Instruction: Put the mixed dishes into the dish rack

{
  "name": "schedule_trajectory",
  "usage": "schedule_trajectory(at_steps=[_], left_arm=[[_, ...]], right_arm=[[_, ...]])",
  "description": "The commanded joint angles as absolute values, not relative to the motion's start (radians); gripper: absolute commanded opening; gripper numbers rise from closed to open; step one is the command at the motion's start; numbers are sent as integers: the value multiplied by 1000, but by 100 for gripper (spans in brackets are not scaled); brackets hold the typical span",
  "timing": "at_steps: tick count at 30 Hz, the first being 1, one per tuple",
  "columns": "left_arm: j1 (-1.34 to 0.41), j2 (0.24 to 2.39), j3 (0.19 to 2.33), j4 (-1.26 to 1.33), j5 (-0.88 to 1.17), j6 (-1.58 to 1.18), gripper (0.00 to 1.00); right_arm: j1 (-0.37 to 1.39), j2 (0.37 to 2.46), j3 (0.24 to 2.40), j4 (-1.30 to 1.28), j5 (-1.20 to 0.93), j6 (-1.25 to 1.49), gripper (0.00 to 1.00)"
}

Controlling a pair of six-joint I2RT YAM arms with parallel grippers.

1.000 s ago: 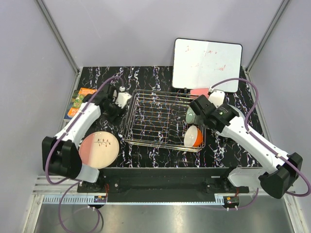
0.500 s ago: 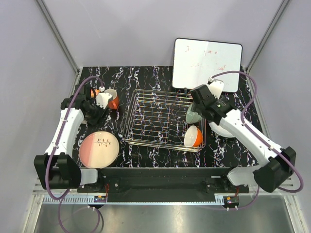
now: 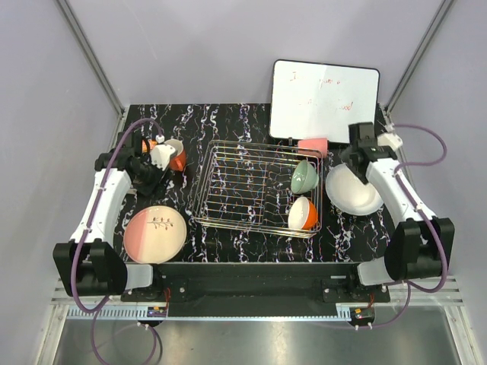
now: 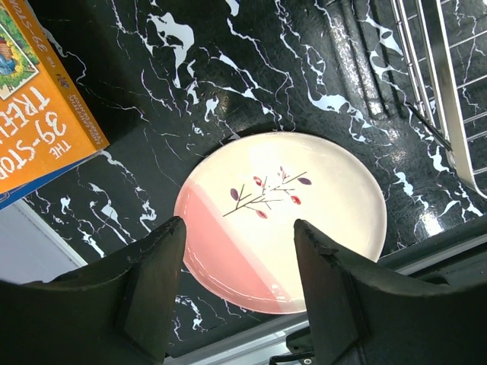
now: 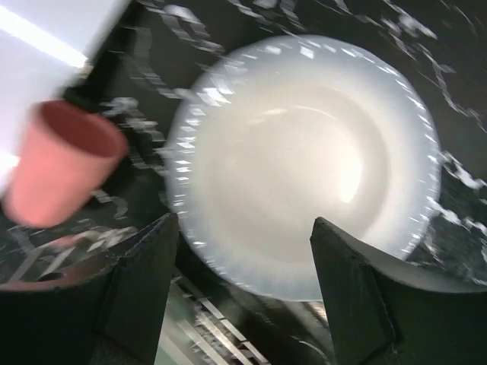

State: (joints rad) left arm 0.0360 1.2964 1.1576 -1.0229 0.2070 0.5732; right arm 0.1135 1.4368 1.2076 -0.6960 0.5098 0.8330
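The silver dish rack [image 3: 251,186] stands mid-table and holds the pale green bowl [image 3: 304,176] and the orange bowl [image 3: 303,214] at its right end. The white plate [image 3: 354,190] lies right of the rack; my right gripper [image 3: 354,156] hovers open over its far edge, and the plate [image 5: 304,160] shows beyond the open gripper [image 5: 243,304]. The pink cup [image 3: 313,147] lies on its side behind the rack. The orange-red mug [image 3: 176,158] sits left of the rack. My left gripper [image 3: 152,181] is open and empty above the pink-and-cream plate [image 3: 155,233], which shows beyond it [image 4: 281,220].
A whiteboard [image 3: 325,101] leans at the back right. The green-orange book [image 4: 38,99] lies at the far left, mostly under my left arm. The rack's rim [image 4: 449,91] is right of the twig plate. The pink cup [image 5: 61,163] is left of the white plate.
My right arm has swung from over the rack's right end out to the right, above the white plate. My left arm swung left within the last second and has held still since.
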Motion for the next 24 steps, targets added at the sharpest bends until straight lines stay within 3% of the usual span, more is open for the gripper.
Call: schedule_trajectory(at_steps=[1,9,24], left_arm=[[40,1316,1233,-1008,256,563,63],[38,1361,1298,-1006,267,563,63],[44,1371,1289,-1000,290,571,63]], right_arm=[[6,1373,1048,-719,408,1011,77],[-72,1283,976,-842,341,1023,84],[-78,1220,769,-822,255,1112,86]])
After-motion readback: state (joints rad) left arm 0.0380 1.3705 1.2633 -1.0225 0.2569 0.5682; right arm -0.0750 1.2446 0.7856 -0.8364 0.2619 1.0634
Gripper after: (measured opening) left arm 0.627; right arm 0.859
